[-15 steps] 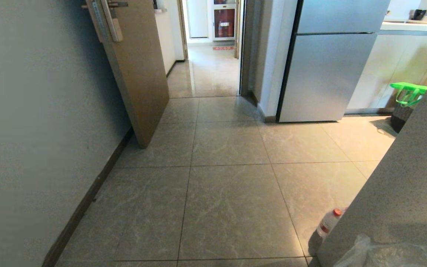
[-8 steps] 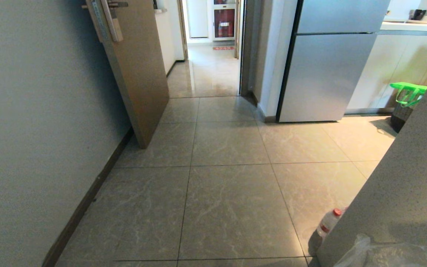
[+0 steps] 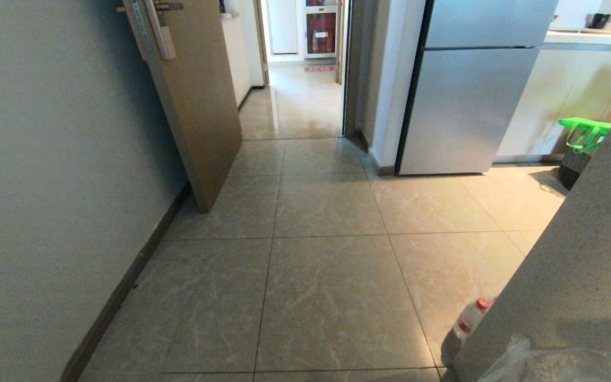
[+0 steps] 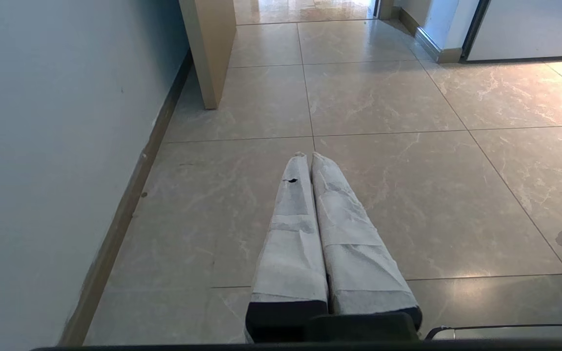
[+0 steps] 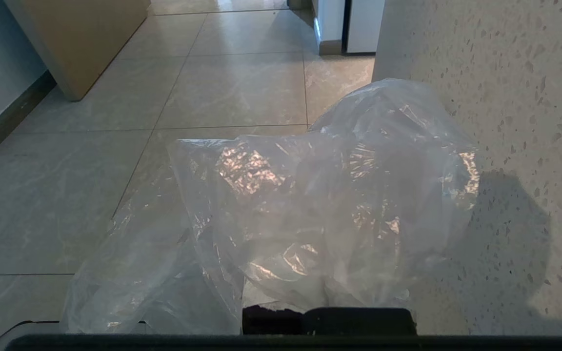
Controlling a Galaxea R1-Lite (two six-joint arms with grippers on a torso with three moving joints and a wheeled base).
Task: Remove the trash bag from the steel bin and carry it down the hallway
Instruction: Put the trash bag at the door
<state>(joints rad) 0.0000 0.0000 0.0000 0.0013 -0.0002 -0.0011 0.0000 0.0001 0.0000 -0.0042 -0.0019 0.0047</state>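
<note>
1. Trash bag (image 5: 320, 204): the clear crinkled plastic billows right in front of the right gripper (image 5: 327, 317), bunched over it so the fingers themselves are hidden. The gripper is closed tight, and since the film gathers down to it, it is probably clamped on the bag's neck, though the pinch itself cannot be seen.
2. In the head view only a corner of the trash bag (image 3: 560, 366) shows, at the lower right, against the speckled grey wall (image 3: 576, 265) on the robot's right side.
3. The left gripper (image 4: 310, 157) has its padded fingers pressed together with nothing between them. It points forward over the floor (image 4: 383, 97) and has no part in the carry.
4. The relation that matters: the bag sits ahead of the right arm, close beside the speckled wall, while the hallway (image 3: 300, 101) lies ahead and to the left, through the gap between the open door (image 3: 199, 106) and the refrigerator (image 3: 464, 106).
5. My reading is that the carry is under way and the steel bin, in no view, is already left behind. The drive ahead should bear away from the wall so the plastic does not drag.
6. A plastic bottle (image 3: 470, 318) stands on the floor at the foot of that wall, near the bag's path.
</note>
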